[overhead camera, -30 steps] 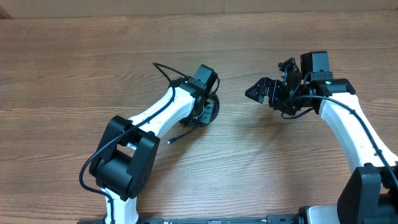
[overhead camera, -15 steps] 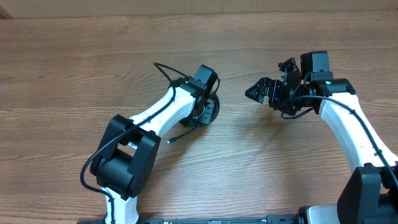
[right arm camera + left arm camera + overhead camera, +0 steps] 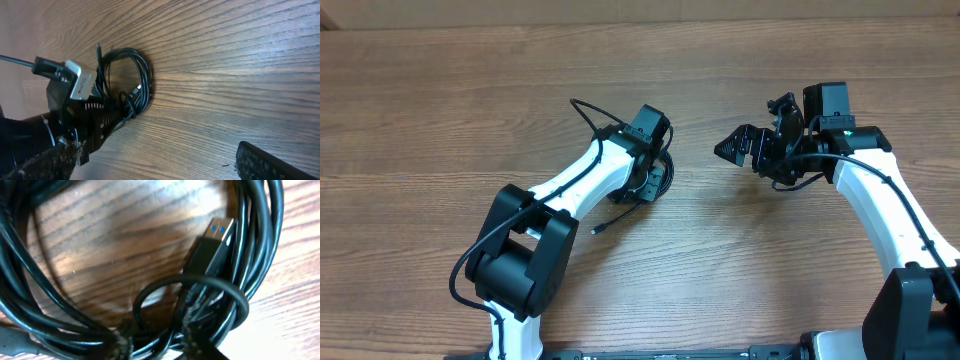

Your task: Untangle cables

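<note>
Left jaws — blurred, half-hidden among cables [image 3: 254,255]

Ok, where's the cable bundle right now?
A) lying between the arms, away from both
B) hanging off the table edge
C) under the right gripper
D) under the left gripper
D: overhead, the coiled cables sit right beneath the left gripper, and its wrist camera looks straight down on them; the right gripper is off to the side.

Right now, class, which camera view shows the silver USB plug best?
The left wrist view: the USB plug is close and sharp, among the cables. The right wrist view shows it tiny; overhead, the left arm hides it.
</note>
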